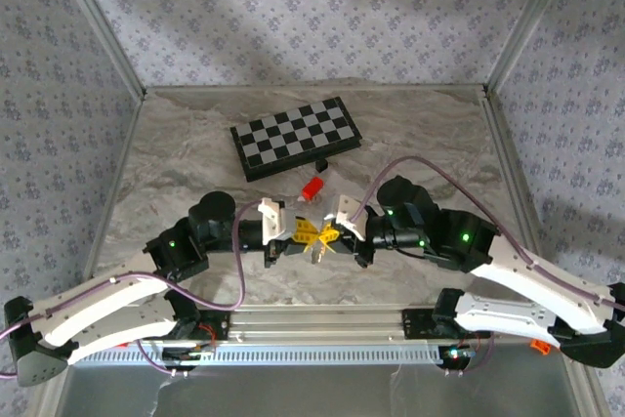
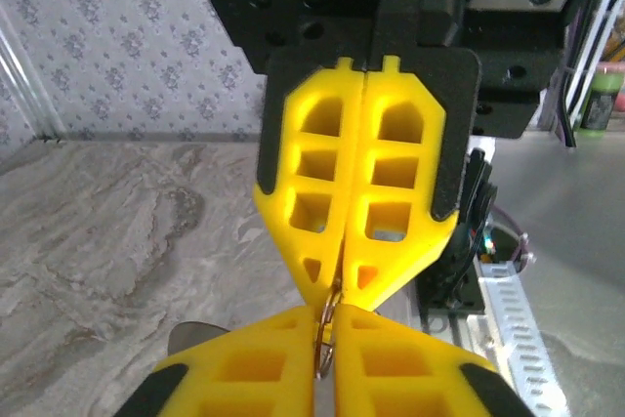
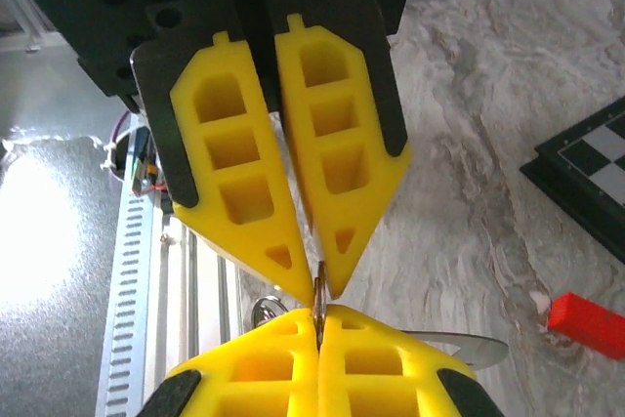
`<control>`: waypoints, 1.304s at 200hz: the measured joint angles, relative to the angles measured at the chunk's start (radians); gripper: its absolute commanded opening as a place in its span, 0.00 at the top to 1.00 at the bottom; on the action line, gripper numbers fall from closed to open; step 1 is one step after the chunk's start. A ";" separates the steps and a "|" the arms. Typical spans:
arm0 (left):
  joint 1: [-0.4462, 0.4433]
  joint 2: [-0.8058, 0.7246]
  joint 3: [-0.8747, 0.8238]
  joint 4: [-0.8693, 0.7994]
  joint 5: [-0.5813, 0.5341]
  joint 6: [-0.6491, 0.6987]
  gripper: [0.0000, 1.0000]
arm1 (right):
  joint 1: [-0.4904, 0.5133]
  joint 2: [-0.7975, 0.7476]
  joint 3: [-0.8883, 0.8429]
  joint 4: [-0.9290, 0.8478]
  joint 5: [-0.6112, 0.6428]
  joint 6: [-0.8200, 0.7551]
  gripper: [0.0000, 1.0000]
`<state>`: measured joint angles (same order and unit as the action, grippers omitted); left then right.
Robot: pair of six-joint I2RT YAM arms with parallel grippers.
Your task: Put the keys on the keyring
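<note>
Above the near worktop [image 1: 293,285], left pincer [image 1: 312,233] and right pincer [image 1: 325,234] meet tip to tip, the right clamped on the keyring [image 2: 327,324], the left still closing on it; a key [image 3: 469,344] dangles below. Threading underway; next, probably ease that key along the loop

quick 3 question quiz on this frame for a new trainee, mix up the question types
1. True or false: the left gripper and the right gripper meet tip to tip above the table.
2. Where does the red piece lie? A: on the chessboard. B: on the table, between the chessboard and the grippers. C: inside a gripper.
3. Fill in: the right gripper is ___ on a thin metal piece pinched between its fingertips.

Key: 1 true; 2 B; 3 shut.
</note>
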<state>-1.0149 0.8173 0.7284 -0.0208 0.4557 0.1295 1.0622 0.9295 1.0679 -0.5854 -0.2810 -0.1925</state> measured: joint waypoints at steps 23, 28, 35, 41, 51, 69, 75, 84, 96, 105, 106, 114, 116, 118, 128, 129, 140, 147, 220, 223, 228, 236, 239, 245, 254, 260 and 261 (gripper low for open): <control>-0.002 0.010 0.000 -0.013 0.000 0.005 1.00 | 0.002 0.015 0.016 -0.043 0.008 -0.012 1.00; -0.002 0.011 0.000 -0.013 0.001 0.006 1.00 | 0.004 0.015 0.017 -0.046 0.009 -0.012 1.00; -0.003 0.011 0.000 -0.013 0.002 0.010 1.00 | 0.005 0.015 0.018 -0.048 0.010 -0.014 1.00; -0.003 0.011 0.000 -0.013 0.004 0.009 1.00 | 0.007 0.015 0.018 -0.048 0.011 -0.015 1.00; -0.003 0.010 0.000 -0.010 0.005 0.009 1.00 | 0.008 0.013 0.018 -0.048 0.014 -0.015 1.00; -0.003 0.006 -0.003 0.011 0.008 0.000 1.00 | 0.010 0.004 0.017 -0.038 0.021 -0.013 0.87; -0.003 0.002 -0.007 0.026 0.008 -0.005 1.00 | 0.010 -0.004 0.014 -0.028 0.023 -0.010 0.84; -0.003 -0.006 -0.016 0.058 0.012 -0.017 1.00 | 0.011 -0.019 0.004 -0.007 0.024 -0.003 0.82; -0.002 -0.017 -0.026 0.098 0.018 -0.031 1.00 | 0.014 -0.045 -0.017 0.027 0.024 0.002 0.81; -0.002 -0.019 -0.030 0.130 0.027 -0.043 1.00 | 0.014 -0.064 -0.032 0.045 0.024 0.008 0.81; -0.002 -0.019 -0.030 0.136 0.027 -0.045 1.00 | 0.014 -0.067 -0.034 0.050 0.024 0.010 0.81; -0.002 -0.019 -0.031 0.161 0.034 -0.053 1.00 | 0.014 -0.082 -0.048 0.068 0.024 0.014 0.81; -0.002 -0.019 -0.032 0.167 0.035 -0.053 1.00 | 0.014 -0.087 -0.051 0.074 0.024 0.018 0.81; -0.002 -0.019 -0.032 0.175 0.038 -0.057 1.00 | 0.014 -0.089 -0.053 0.076 0.024 0.019 0.81; -0.002 -0.018 -0.032 0.205 0.049 -0.068 1.00 | 0.014 -0.106 -0.069 0.097 0.023 0.024 0.81; -0.002 -0.018 -0.032 0.207 0.049 -0.068 1.00 | 0.014 -0.107 -0.069 0.099 0.024 0.024 0.81; -0.002 -0.018 -0.032 0.238 0.058 -0.079 1.00 | 0.014 -0.122 -0.084 0.120 0.023 0.028 0.81; -0.002 -0.018 -0.032 0.257 0.065 -0.084 1.00 | 0.014 -0.130 -0.091 0.131 0.023 0.031 0.81; -0.002 -0.017 -0.061 0.335 0.111 -0.121 1.00 | 0.014 -0.187 -0.122 0.225 -0.005 0.050 0.72; -0.002 -0.016 -0.061 0.335 0.113 -0.122 1.00 | 0.014 -0.187 -0.122 0.227 -0.006 0.050 0.73; -0.002 -0.016 -0.061 0.337 0.116 -0.123 1.00 | 0.014 -0.187 -0.122 0.230 -0.008 0.050 0.74; -0.002 -0.014 -0.061 0.340 0.121 -0.124 1.00 | 0.014 -0.187 -0.122 0.235 -0.011 0.051 0.76; -0.002 -0.013 -0.061 0.340 0.122 -0.124 1.00 | 0.014 -0.187 -0.122 0.237 -0.012 0.050 0.77; -0.002 -0.012 -0.061 0.341 0.125 -0.124 1.00 | 0.014 -0.186 -0.122 0.239 -0.014 0.050 0.78; -0.002 -0.010 -0.061 0.340 0.129 -0.124 1.00 | 0.014 -0.184 -0.122 0.240 -0.015 0.053 0.80; -0.002 -0.009 -0.061 0.340 0.129 -0.124 1.00 | 0.014 -0.183 -0.122 0.241 -0.017 0.054 0.82; -0.002 -0.009 -0.061 0.340 0.129 -0.124 1.00 | 0.014 -0.183 -0.123 0.241 -0.018 0.055 0.82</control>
<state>-1.0164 0.8082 0.6678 0.3191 0.5846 0.0051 1.0760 0.7467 0.9451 -0.3439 -0.2989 -0.1379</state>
